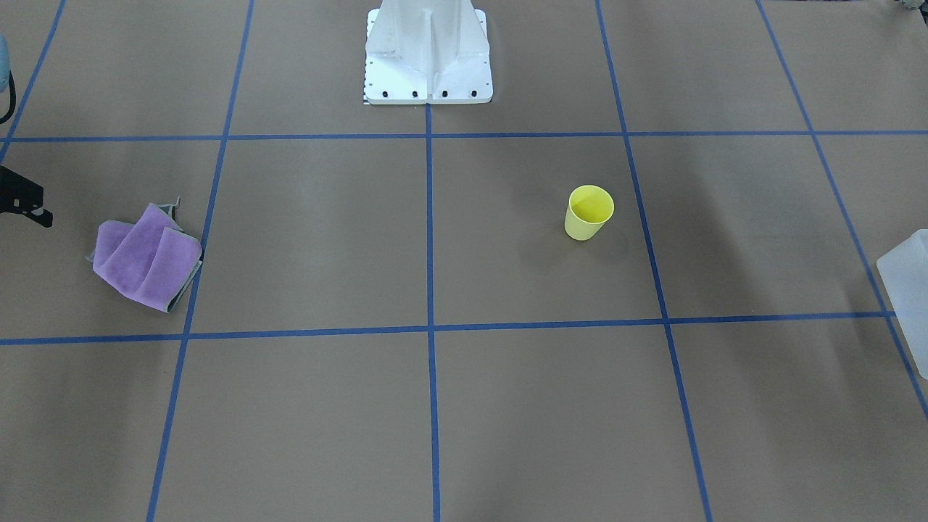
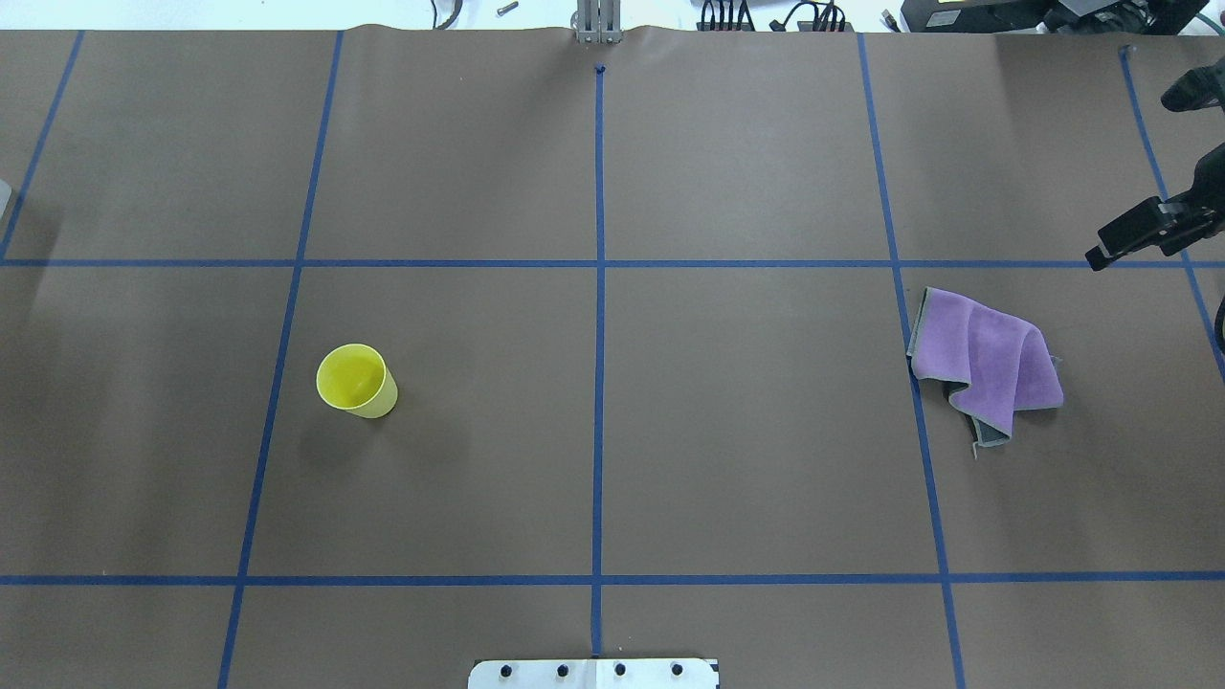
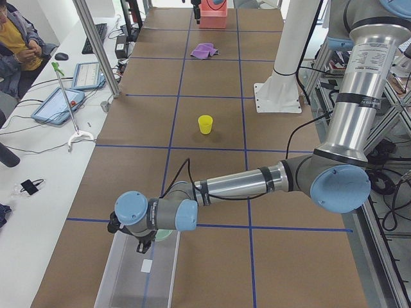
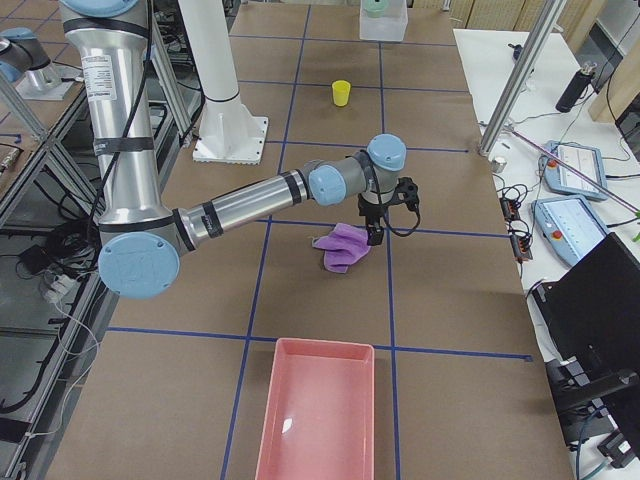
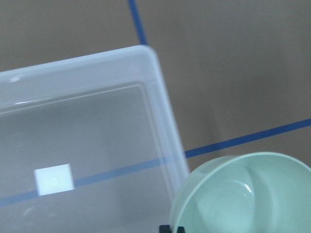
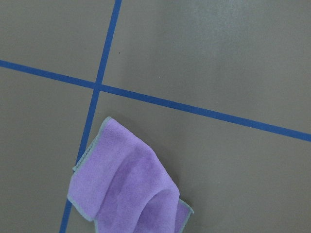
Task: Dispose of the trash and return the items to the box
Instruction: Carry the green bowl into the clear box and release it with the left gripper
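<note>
My left gripper (image 3: 145,244) is shut on the rim of a pale green bowl (image 5: 243,194) and holds it over the near corner of a clear plastic bin (image 5: 73,145). My right gripper (image 2: 1101,256) looks open and empty. It hovers just beyond a crumpled purple cloth (image 2: 991,359), which lies on the table and also shows in the right wrist view (image 6: 126,189). A yellow cup (image 2: 356,381) stands upright on my left half of the table.
A pink bin (image 4: 320,410) sits at the table's end on my right. The clear bin (image 3: 138,276) sits at the end on my left and holds a small white label. The white robot base (image 1: 428,65) stands at mid-table. Blue tape lines grid the brown surface.
</note>
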`<state>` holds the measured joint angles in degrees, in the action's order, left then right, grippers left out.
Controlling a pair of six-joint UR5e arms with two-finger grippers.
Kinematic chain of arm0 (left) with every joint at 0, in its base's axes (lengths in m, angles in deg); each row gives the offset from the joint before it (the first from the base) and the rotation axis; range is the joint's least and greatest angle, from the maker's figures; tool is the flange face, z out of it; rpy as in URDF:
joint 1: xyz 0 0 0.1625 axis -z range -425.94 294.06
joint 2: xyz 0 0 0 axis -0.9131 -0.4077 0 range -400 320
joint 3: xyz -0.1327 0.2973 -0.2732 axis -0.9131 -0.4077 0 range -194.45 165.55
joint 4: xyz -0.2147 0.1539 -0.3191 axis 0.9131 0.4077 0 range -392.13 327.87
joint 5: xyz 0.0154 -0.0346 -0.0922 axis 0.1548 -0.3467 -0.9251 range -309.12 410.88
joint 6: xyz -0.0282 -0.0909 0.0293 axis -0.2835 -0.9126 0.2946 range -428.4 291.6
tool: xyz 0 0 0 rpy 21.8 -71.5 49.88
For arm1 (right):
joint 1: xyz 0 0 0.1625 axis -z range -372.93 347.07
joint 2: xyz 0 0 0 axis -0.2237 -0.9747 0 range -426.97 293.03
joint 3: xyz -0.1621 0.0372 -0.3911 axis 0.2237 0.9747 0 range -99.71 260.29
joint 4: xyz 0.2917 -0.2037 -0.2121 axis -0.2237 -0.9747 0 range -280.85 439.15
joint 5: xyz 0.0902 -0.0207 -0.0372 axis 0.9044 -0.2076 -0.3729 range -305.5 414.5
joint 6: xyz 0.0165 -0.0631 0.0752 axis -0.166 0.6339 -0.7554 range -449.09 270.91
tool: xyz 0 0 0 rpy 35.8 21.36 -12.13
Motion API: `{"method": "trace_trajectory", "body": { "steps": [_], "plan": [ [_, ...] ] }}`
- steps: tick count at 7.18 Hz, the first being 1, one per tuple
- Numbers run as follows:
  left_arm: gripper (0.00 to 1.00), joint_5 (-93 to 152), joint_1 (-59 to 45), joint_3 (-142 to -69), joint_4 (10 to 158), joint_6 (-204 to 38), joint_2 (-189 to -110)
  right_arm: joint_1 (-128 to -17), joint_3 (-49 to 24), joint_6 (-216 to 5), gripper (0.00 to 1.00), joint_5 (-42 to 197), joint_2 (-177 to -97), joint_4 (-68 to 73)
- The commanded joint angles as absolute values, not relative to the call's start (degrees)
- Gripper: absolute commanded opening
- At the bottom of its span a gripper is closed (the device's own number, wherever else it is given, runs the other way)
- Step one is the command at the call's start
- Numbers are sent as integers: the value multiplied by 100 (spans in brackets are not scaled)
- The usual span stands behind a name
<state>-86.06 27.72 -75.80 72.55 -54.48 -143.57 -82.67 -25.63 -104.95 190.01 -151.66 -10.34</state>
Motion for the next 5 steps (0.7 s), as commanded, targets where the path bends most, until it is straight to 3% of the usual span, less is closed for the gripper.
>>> {"method": "trace_trajectory", "body": {
  "steps": [1, 3, 5],
  "plan": [
    [0, -8439, 2925, -6590, 7307, -5677, -14739, -8228, -2483, -10587, 100, 18906, -15187, -856],
    [0, -8385, 2907, -5634, 8418, -6536, -15081, -8227, -2404, -10587, 100, 18906, -15213, -812],
    [0, -8367, 2854, -5506, 8722, -7048, -15100, -8219, -2316, -10587, 100, 18915, -15213, -707]
  ]
}}
